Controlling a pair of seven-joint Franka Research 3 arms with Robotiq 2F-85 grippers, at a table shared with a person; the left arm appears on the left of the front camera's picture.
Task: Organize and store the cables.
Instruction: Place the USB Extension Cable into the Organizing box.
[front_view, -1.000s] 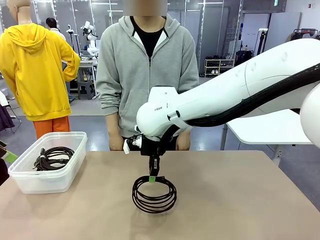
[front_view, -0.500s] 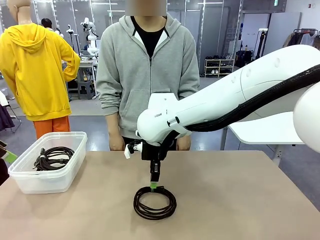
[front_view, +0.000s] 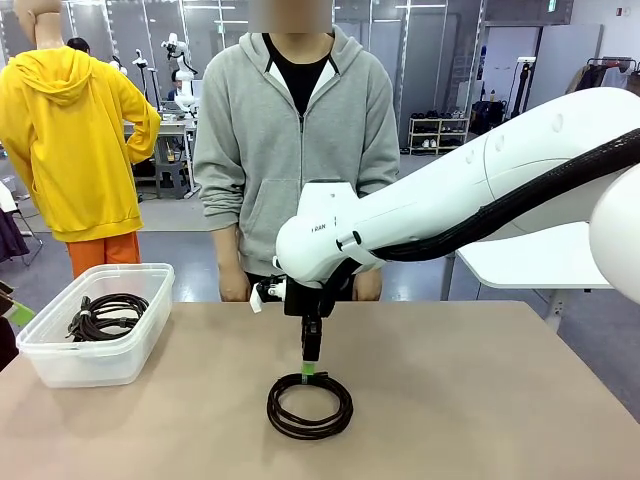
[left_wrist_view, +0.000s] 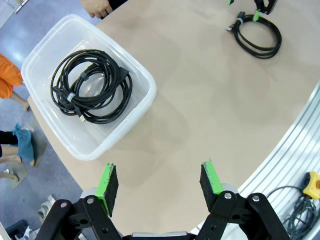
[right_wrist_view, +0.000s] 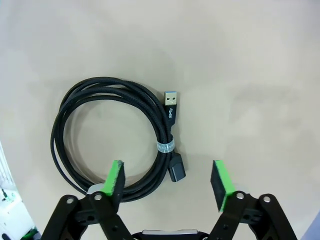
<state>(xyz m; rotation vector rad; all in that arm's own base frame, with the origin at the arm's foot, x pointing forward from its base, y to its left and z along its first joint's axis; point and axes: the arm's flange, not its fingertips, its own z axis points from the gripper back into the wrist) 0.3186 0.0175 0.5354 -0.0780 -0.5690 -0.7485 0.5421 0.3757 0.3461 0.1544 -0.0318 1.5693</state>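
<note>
Faint grey lettering on the white arm's shell is too small to read. A braided black coiled cable (right_wrist_view: 117, 140), banded near its metal USB plug, lies flat on the matte tan table (front_view: 480, 400). The right gripper (right_wrist_view: 168, 182) hangs over it, pads spread, empty. More glossy cables (left_wrist_view: 90, 85) fill the translucent plastic tub (left_wrist_view: 142, 97); the left gripper (left_wrist_view: 159, 182) is spread too

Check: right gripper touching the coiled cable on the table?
Cannot tell. In the right wrist view the right gripper stands open and one pad overlaps the coiled cable; no view shows a gap.
</note>
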